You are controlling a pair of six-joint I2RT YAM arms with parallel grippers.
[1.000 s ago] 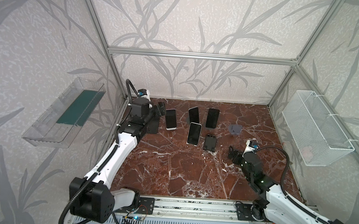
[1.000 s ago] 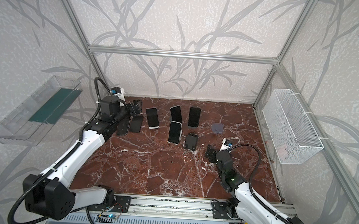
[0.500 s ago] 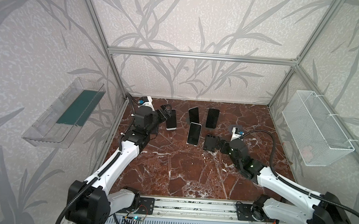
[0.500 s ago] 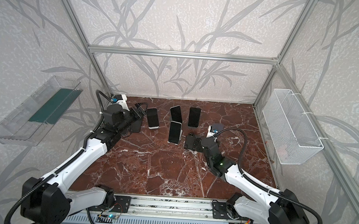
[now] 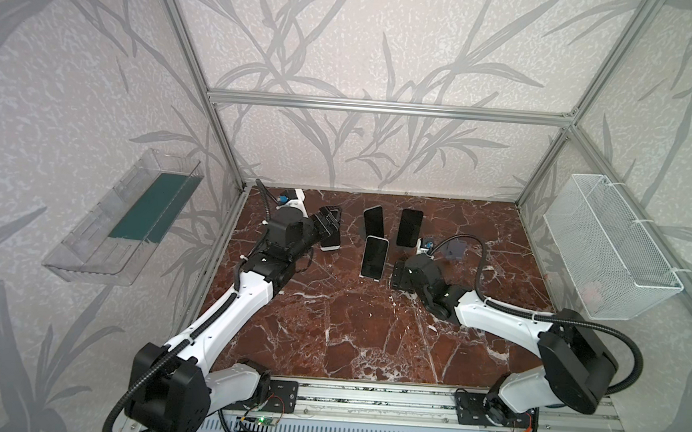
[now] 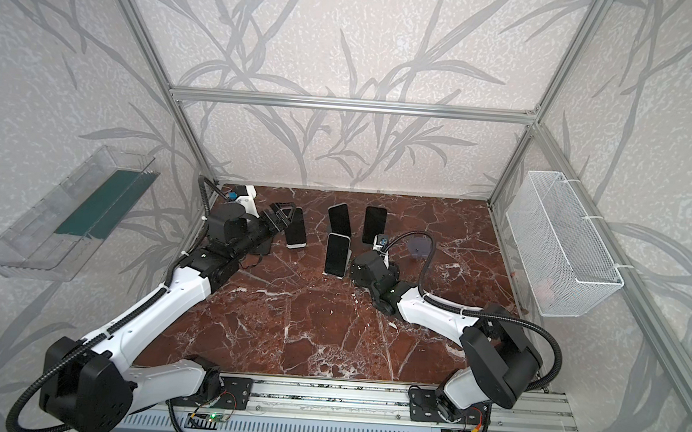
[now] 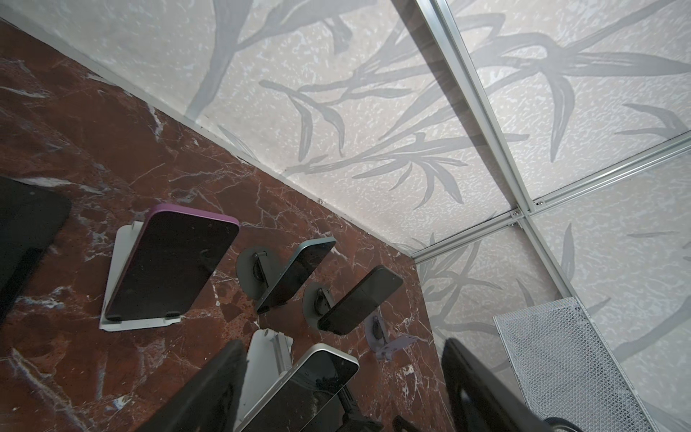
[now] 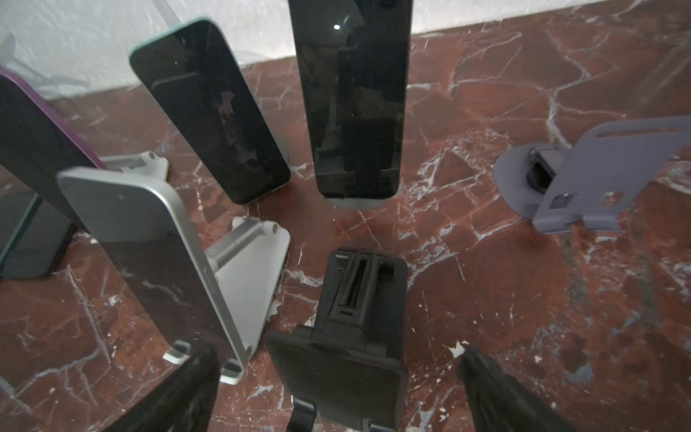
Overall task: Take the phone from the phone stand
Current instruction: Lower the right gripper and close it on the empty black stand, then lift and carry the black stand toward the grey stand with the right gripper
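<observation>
**Status.** The right end effector (image 5: 398,273) is spread wide. Its fingers (image 8: 179,392) flank the empty black phone (image 8: 336,374) stand at the lower centre of the right wrist view. The black stand (image 8: 361,288) holds no phone and is not yet gripped. The left end effector (image 5: 329,224) is also spread and holds nothing. It sits by the purple-edged phone (image 7: 172,265) at the upper left of the counter (image 5: 349,330).

**Risks.**
- The silver phone (image 8: 149,254) and its white stand (image 8: 254,276) sit just beside one finger. A closing or lifting move could clip and topple them.
- The white stand's lip may catch the phone, so the stand could be dragged up with it.
- The glossy glass may slip in a shallow pinch.

**Surroundings.** The counter is red-brown veined marble. Leaf-patterned walls on an aluminium frame enclose it. A wire basket (image 5: 608,252) hangs at the right and a clear tray (image 5: 127,218) at the left.
</observation>
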